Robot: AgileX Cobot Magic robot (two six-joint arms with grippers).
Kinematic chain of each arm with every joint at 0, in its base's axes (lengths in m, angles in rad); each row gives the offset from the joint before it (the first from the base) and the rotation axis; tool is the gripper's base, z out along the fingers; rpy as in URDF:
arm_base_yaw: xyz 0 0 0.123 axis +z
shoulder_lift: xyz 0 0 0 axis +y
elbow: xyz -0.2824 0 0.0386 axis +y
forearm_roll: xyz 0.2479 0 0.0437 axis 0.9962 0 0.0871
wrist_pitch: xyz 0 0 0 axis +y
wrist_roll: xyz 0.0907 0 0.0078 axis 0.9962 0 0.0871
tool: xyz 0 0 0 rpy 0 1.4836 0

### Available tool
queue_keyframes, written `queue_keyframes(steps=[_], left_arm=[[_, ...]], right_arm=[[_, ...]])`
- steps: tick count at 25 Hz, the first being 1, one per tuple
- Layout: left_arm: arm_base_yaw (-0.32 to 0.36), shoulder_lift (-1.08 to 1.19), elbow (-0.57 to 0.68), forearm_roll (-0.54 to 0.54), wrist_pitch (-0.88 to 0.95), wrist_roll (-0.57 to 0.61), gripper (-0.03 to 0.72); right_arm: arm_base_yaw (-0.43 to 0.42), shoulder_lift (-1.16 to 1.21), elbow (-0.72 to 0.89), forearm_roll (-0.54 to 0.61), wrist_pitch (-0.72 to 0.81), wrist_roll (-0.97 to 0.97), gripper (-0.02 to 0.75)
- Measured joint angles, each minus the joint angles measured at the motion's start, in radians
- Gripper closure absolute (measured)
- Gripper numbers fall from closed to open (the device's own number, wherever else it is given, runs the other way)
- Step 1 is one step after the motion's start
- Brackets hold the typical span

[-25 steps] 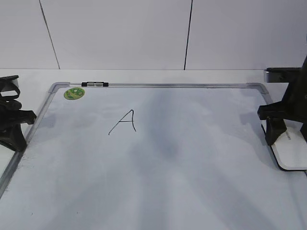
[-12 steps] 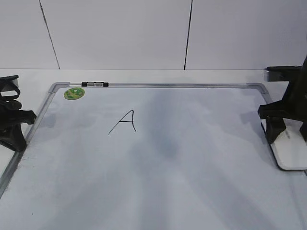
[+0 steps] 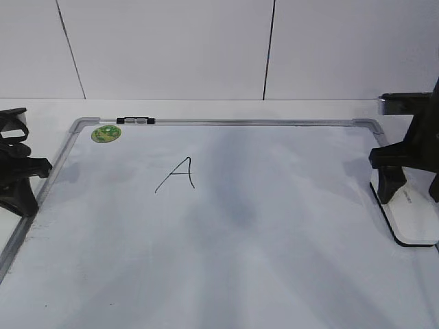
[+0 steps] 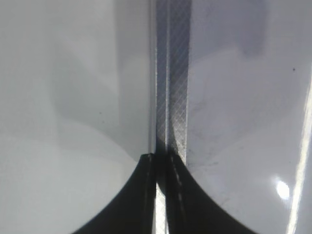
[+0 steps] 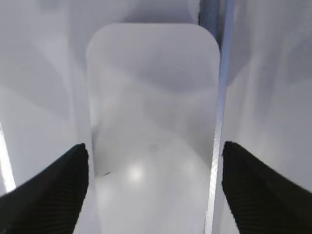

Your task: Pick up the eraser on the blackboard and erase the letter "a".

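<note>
Eraser (image 3: pixel 413 216), a white oblong plastic block with rounded corners and a thin black base, lies at the right edge of the large white dry-erase blackboard (image 3: pixel 274 226) with its silver-grey frame, long axis running from the near side toward the far side. Small grey lettering on its top is too small to read. An angular black marker "A" (image 3: pixel 176 175) sits left of centre, near a round green sticker (image 3: pixel 106 133). The right pincer (image 5: pixel 153 187) stands wide open, one finger on each side of the eraser; only the right wrist view shows this straddle clearly. The left pincer (image 4: pixel 161 195), fingers pressed together and empty, hangs over the board's left frame rail (image 4: pixel 171 97) on the white desk (image 3: pixel 206 110).
</note>
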Motion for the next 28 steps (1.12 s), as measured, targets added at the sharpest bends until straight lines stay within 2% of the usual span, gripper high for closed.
queue_keyframes(steps=[8,15,19,25,28], left_arm=[[0.000,0.000,0.000,0.000,0.000,0.000,0.673],[0.000,0.002,-0.006,0.002,0.003,0.000,0.652],[0.000,0.006,-0.038,0.012,0.018,0.005,0.580],[0.000,0.006,-0.166,0.047,0.130,0.005,0.388],[0.000,0.006,-0.251,0.048,0.236,0.005,0.353]], right_arm=[[0.000,-0.064,-0.054,-0.002,0.093,0.000,0.083],[0.000,-0.162,-0.025,-0.003,0.159,-0.002,0.104],[0.000,-0.256,0.018,-0.003,0.167,-0.011,0.116],[0.000,-0.408,0.094,-0.004,0.174,-0.017,0.129],[0.000,-0.504,0.139,-0.004,0.176,-0.018,0.134]])
